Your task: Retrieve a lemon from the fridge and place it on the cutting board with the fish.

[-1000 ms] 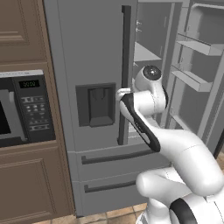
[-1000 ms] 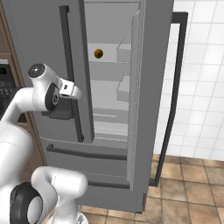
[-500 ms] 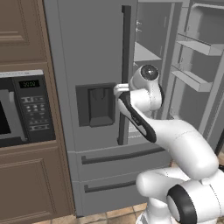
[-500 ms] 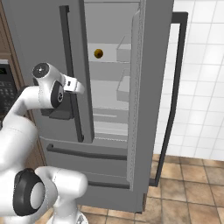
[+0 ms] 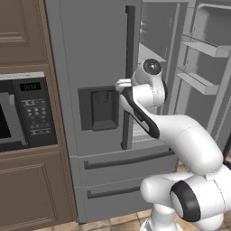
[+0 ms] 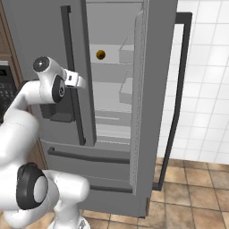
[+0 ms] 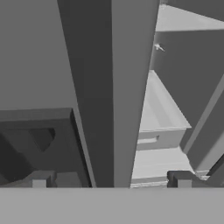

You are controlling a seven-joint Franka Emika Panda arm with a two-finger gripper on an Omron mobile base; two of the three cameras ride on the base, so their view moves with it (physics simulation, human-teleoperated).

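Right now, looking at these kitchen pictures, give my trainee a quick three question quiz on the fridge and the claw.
1. True or false: the right door of the fridge stands open.
2. Where does the lemon sit? A) on an upper shelf inside, B) in a lower drawer, C) in the claw.
3. Fill in: the claw is ___, with the left door's dark handle between its fingertips.

Key: 1 true. 2 A. 3 open.
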